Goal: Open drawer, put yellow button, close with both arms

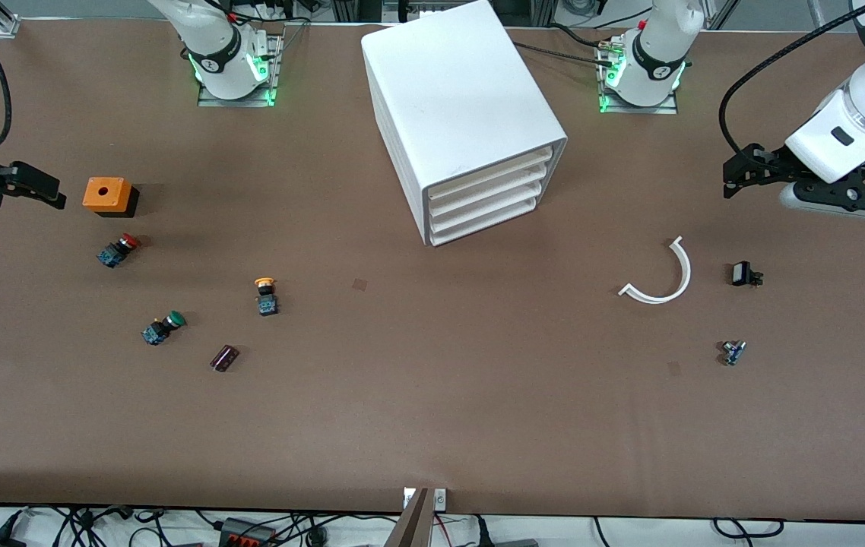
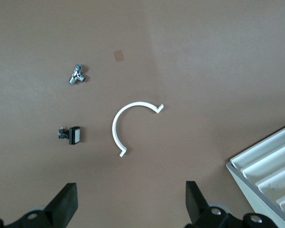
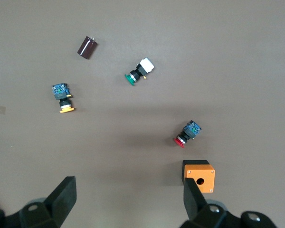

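Note:
The white cabinet (image 1: 455,99) stands mid-table with all its drawers shut; the top drawer (image 1: 489,173) is the uppermost front. The yellow button (image 1: 265,295) lies on its side on the table toward the right arm's end, apart from both grippers; it also shows in the right wrist view (image 3: 62,97). My right gripper (image 1: 49,194) hangs open and empty beside the orange box (image 1: 107,195). My left gripper (image 1: 733,178) hangs open and empty over bare table at the left arm's end. Both show open in the wrist views: left gripper (image 2: 130,204), right gripper (image 3: 128,202).
A red-capped button (image 1: 118,250), a green-capped button (image 1: 163,327) and a dark cylinder (image 1: 224,358) lie near the yellow one. A white curved strip (image 1: 664,277), a small black part (image 1: 744,274) and a small metal part (image 1: 733,352) lie below the left gripper.

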`<state>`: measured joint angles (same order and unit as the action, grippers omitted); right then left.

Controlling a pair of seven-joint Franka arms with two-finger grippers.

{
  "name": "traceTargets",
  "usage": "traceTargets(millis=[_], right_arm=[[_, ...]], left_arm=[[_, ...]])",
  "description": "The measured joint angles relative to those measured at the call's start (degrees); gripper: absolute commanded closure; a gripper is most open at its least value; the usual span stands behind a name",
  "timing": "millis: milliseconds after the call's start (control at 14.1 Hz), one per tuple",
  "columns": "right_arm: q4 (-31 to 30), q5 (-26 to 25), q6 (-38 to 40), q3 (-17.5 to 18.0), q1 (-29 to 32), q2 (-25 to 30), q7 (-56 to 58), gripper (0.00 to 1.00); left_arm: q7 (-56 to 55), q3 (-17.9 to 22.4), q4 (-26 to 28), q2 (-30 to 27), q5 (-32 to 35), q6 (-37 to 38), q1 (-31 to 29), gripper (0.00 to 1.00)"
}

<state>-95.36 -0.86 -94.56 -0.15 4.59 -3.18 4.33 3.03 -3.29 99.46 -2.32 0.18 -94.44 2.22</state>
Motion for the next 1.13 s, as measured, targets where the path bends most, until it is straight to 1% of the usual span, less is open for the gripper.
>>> traceTargets(millis=[141, 354, 495, 636, 778, 919, 1131], right_arm=[[0.0, 0.0, -0.3, 0.1, -1.1, -1.7, 0.0, 0.0], [-0.1, 0.0, -1.5, 0.2, -3.1, -4.8, -0.1, 0.0], [-0.2, 0.0, -2.8, 0.2, -4.0, -7.5, -0.1, 0.0], [-0.3, 0.0, -4.8, 0.3, -5.3, -10.8, -0.1, 0.0], [-0.3, 0.0, -7.5, 0.3, -7.0, -14.5, -0.2, 0.0], [-0.3, 0.0, -9.3, 0.4, -9.2, -17.6, -0.2, 0.0], [-0.4, 0.0, -13.1, 0.4, -12.5, -21.4, -0.2, 0.0]], left_arm=[[0.1, -0.5, 0.0, 0.3, -1.1, 2.1, 0.8, 0.0], [0.1, -0.8, 0.0, 1.6, -7.5, 7.0, 1.6, 0.0], [0.1, -1.0, 0.1, 4.2, -11.4, 9.4, 2.1, 0.0], [0.3, -1.3, 0.1, 7.8, -15.5, 9.6, 3.2, 0.0], [1.1, -1.5, 0.1, 11.9, -22.5, 8.7, 4.2, 0.0], [5.3, -1.6, 0.1, 16.0, -29.3, 6.0, 4.6, 0.0], [12.9, -1.7, 0.5, 21.2, -39.9, 3.8, 4.5, 0.0]])
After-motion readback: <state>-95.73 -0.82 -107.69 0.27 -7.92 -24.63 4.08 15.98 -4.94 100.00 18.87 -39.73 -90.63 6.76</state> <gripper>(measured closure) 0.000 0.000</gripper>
